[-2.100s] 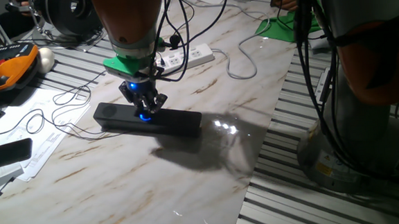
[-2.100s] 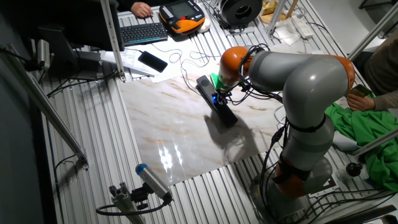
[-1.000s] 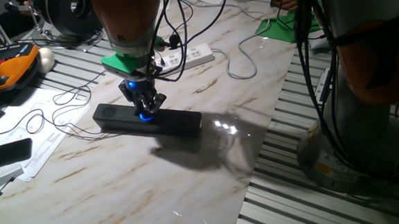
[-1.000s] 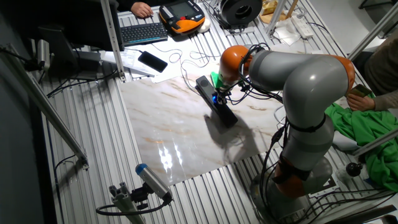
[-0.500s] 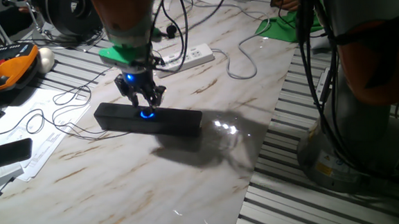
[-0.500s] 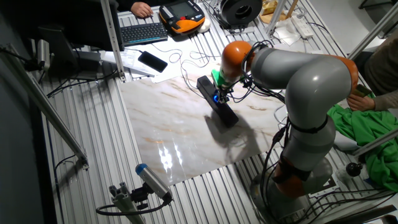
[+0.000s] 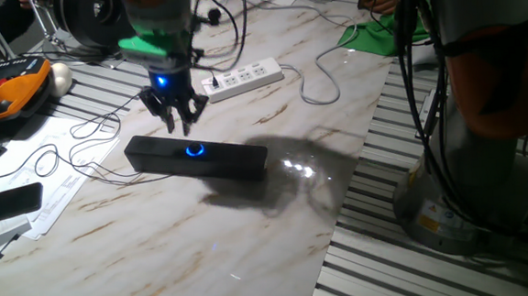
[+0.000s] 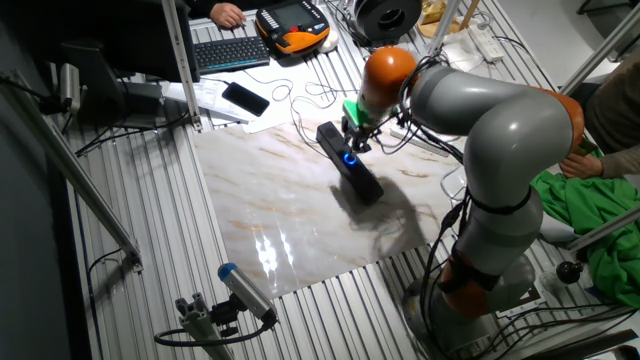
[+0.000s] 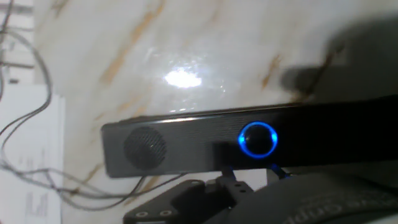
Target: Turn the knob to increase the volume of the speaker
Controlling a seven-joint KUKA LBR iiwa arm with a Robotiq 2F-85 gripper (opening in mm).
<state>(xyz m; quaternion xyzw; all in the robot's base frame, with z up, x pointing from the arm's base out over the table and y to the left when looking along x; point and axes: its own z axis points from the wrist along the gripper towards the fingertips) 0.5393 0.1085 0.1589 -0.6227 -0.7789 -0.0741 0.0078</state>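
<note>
The speaker [image 7: 233, 161] is a long black bar lying on the marble tabletop [image 7: 251, 231]. The knob [image 7: 193, 151], ringed in blue light, sits in the middle of its face. My gripper [image 7: 178, 126] hangs just above and to the left of the knob, clear of it, fingers apart and empty. In the other fixed view the gripper [image 8: 352, 140] is above the speaker [image 8: 360, 180] and its knob [image 8: 347, 158]. The hand view shows the speaker [image 9: 174, 146] with the glowing knob [image 9: 257, 139] right of centre; my fingertips are not clear there.
A white power strip [image 7: 241, 78] with cables lies behind the speaker. Papers [image 7: 54, 170], thin wires and a flat black device [image 7: 6, 202] lie to the left. An orange pendant [image 7: 12, 90] is at far left. The robot base [image 7: 485, 153] stands at right.
My gripper was closed around the knob; it has let go, risen and shifted left. The knob's blue ring now shows fully. The speaker has not moved.
</note>
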